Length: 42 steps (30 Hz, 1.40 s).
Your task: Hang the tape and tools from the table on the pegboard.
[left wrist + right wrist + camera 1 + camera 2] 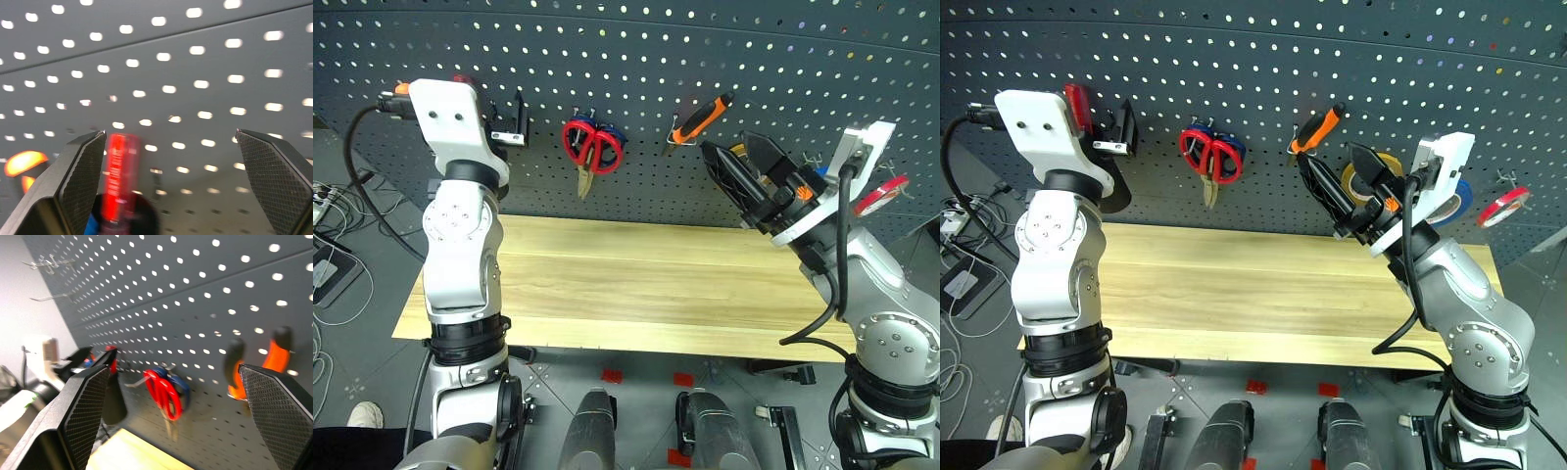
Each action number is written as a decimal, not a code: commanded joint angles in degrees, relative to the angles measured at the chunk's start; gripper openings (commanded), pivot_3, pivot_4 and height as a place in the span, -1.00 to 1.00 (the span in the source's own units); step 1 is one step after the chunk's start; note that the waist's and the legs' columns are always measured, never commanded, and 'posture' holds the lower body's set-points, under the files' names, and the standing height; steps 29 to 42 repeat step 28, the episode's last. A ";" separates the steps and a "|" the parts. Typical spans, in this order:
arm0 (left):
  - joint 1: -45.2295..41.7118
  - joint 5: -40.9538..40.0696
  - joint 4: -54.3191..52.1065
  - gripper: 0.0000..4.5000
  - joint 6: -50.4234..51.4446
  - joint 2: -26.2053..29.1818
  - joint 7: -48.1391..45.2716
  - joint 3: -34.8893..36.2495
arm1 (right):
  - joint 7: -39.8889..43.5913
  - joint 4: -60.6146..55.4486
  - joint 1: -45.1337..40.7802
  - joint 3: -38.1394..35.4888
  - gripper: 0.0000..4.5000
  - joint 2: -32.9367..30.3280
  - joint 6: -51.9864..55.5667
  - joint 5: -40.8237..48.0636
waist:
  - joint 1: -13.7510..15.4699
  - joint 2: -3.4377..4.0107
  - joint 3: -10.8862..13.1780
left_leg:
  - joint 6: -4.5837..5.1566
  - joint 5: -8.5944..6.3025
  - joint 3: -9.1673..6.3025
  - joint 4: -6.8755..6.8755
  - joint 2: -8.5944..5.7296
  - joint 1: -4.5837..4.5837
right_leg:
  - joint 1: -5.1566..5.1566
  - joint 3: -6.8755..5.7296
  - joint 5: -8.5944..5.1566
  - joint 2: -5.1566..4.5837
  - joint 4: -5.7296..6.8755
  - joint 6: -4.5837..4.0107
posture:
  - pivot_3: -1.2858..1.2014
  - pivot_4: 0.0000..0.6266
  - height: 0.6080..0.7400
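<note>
Against pegboard (724,59), both grippers agape, empty.

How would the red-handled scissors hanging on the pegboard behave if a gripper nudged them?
The red-handled scissors hang by their loops with the blades pointing down, so they would probably swing rather than stay put. The hook on the pegboard looks short, so a push could slip them off. They look rigid, not floppy.

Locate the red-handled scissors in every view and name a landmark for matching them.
Left eye: red-handled scissors hang on the pegboard, centre-left.
Right eye: scissors left of centre.
Left wrist: not in it.
Right wrist: scissors lower centre.
Shared landmark: the orange-handled pliers hanging beside them.
</note>
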 commanded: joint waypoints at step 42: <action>34.70 -5.84 -4.02 0.99 12.55 -8.95 -6.97 -8.34 | -6.14 13.90 34.30 7.78 1.00 4.32 -6.86 -49.98 | 0.11 0.72 -2.04 | 0.56 -0.33 0.21 -0.11 -0.04 0.96 | 1.07 0.33 -0.03 0.00 -0.62 -0.01 | 0.12 -0.32 1.00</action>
